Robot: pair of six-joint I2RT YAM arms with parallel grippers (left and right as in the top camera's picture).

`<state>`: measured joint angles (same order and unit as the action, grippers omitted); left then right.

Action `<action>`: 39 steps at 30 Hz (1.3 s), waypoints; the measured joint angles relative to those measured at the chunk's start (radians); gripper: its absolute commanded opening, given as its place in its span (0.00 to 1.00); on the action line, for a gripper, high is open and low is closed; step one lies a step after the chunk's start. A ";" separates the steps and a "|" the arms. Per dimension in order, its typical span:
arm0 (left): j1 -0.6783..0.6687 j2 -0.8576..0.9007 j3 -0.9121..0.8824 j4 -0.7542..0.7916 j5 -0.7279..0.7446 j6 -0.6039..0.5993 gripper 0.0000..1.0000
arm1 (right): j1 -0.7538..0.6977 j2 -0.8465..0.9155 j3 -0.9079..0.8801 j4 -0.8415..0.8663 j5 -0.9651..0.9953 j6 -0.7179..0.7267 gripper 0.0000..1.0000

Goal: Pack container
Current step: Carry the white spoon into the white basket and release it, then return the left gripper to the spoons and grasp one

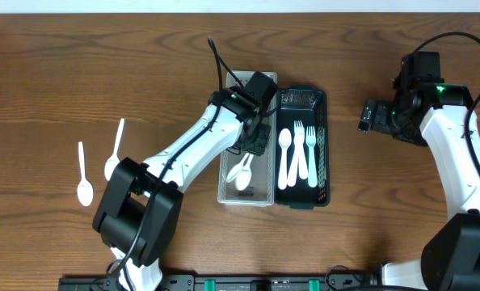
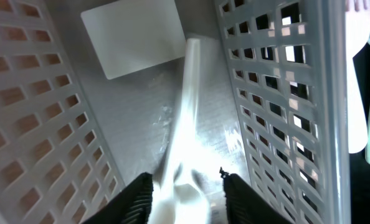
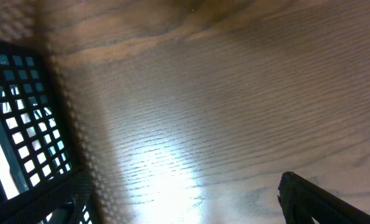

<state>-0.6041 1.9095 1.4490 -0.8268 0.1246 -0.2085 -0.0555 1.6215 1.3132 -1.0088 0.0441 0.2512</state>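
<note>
Left gripper (image 2: 186, 194) sits partly open inside the clear basket (image 1: 226, 191), 1 white spoon (image 2: 188, 106) between its parted fingers. Right gripper (image 1: 368, 115) gapes wide, empty.

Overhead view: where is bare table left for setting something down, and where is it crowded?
Bare table lies between the black basket and the right arm, and in the far left corner, beyond the loose spoons. Crowded: the clear basket, with the left tool and two spoons inside; the black basket holds cutlery.
</note>
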 measured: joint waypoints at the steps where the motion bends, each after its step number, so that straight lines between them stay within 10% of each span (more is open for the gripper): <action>1: 0.000 -0.004 0.000 -0.002 0.000 0.007 0.69 | 0.000 0.000 0.000 0.000 0.000 0.000 0.99; 6: 0.009 -0.064 0.025 -0.048 -0.006 0.053 0.98 | 0.000 0.000 0.000 0.000 0.000 0.000 0.99; 19: 0.574 -0.412 0.157 -0.183 -0.182 0.193 0.98 | 0.000 0.000 0.000 0.000 0.000 0.000 0.99; 27: 0.826 -0.214 0.110 -0.172 -0.150 0.299 0.98 | 0.000 0.000 0.000 0.000 0.000 0.000 0.99; 39: 0.832 0.148 0.096 -0.172 -0.105 0.412 0.98 | 0.000 0.000 0.000 0.000 0.000 -0.007 0.99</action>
<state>0.2283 2.0579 1.5448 -0.9985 0.0193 0.2039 -0.0555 1.6215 1.3132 -1.0092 0.0437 0.2440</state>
